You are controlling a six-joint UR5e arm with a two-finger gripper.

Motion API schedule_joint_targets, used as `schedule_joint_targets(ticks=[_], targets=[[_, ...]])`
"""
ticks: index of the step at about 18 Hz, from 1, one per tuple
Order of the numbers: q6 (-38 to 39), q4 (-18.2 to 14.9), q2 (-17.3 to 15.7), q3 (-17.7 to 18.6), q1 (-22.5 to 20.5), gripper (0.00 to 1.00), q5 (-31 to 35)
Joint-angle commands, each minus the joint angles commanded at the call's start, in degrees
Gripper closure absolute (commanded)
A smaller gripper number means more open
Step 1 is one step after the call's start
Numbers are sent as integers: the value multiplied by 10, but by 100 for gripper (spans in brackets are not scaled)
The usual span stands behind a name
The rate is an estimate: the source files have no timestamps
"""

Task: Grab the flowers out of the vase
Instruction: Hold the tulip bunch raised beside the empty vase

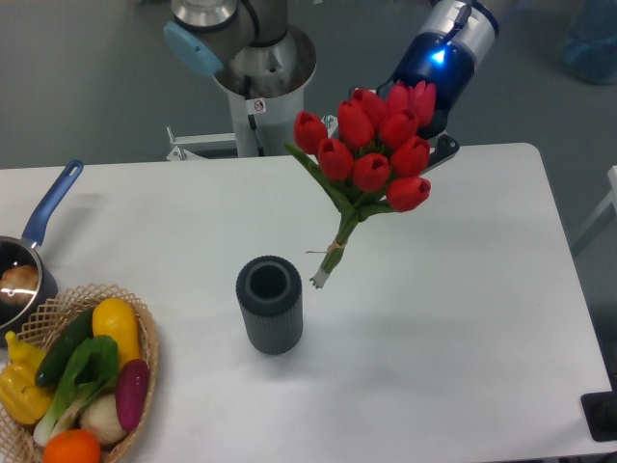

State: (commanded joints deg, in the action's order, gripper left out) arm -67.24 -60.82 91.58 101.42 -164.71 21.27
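The flowers (378, 154), a bunch of red tulip buds with green stems tied near the ends, hang tilted in the air above the white table. Their stem ends (322, 278) are clear of the vase, just up and right of its mouth. The vase (269, 304), dark grey and ribbed, stands upright and empty on the table. My gripper (439, 151) is behind the buds at the upper right, mostly hidden by them, and it holds the bunch. Its fingers cannot be seen.
A wicker basket (145, 333) of colourful vegetables sits at the front left corner. A blue-handled saucepan (43, 217) is at the left edge. The robot base (260, 87) stands behind the table's far edge.
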Motion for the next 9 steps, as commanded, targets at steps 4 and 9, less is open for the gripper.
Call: schedule_joint_targets(ticks=[4, 9], targets=[[-1, 0, -1, 4, 1, 68, 0], [0, 0, -3, 4, 1, 68, 0]])
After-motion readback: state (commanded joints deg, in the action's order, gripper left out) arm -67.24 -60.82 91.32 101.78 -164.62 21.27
